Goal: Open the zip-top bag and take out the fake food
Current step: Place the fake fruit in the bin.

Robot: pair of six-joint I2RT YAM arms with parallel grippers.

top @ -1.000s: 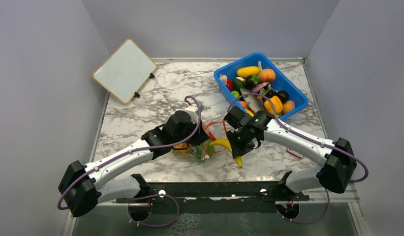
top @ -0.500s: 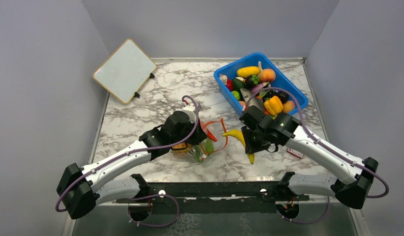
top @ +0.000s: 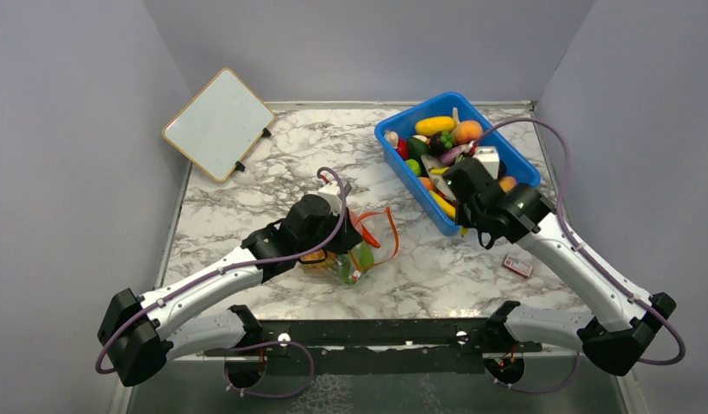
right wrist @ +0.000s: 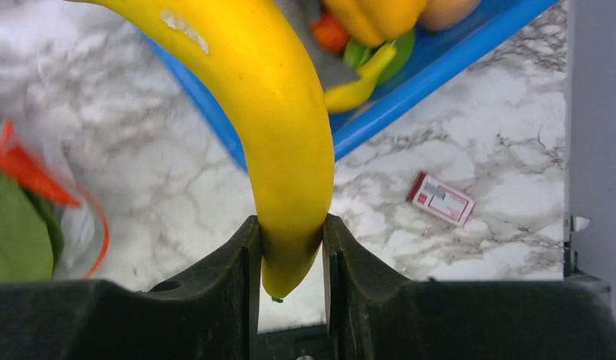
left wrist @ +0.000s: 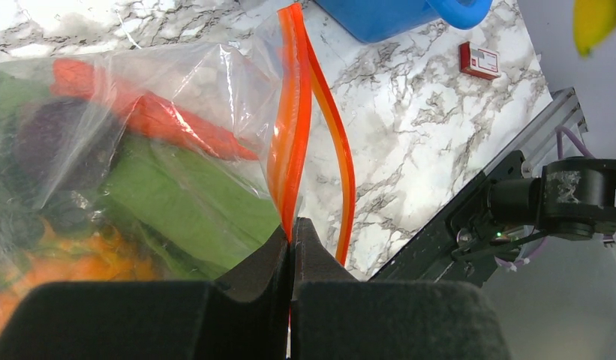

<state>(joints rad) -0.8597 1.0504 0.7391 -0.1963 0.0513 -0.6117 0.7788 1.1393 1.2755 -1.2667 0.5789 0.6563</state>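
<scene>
Left hand [left wrist: 289,247]: fingers pressed together, pinching one lip of the orange zip strip [left wrist: 297,112] at the mouth of the bag [top: 367,248]. The mouth stands open; the second lip bows away to the right as a free loop. The bag sits on the table [top: 272,172] near the middle, a little toward the front edge, its body against the left hand. Through the plastic I see a green leaf [left wrist: 192,202], a red piece [left wrist: 162,124] and something orange [left wrist: 79,255]; I cannot name those two.

Right hand [right wrist: 289,247]: narrow, clamped on the lower end of a banana [right wrist: 282,127]. The banana hangs over the near-left rim of the blue bin [top: 524,170], its tip poking below the fingers, clear of the bag.

Edges and room:
- Bare marble lies between the bag mouth and the bin's near-left wall.
- The bin is full of toy produce and sits at the far right, close to the right wall [top: 626,129].
- A small red-and-white box [top: 516,266] lies flat on the table near the right arm, apart from the bin.
- A whiteboard [top: 219,123] leans at the far left corner, well apart from both hands.
</scene>
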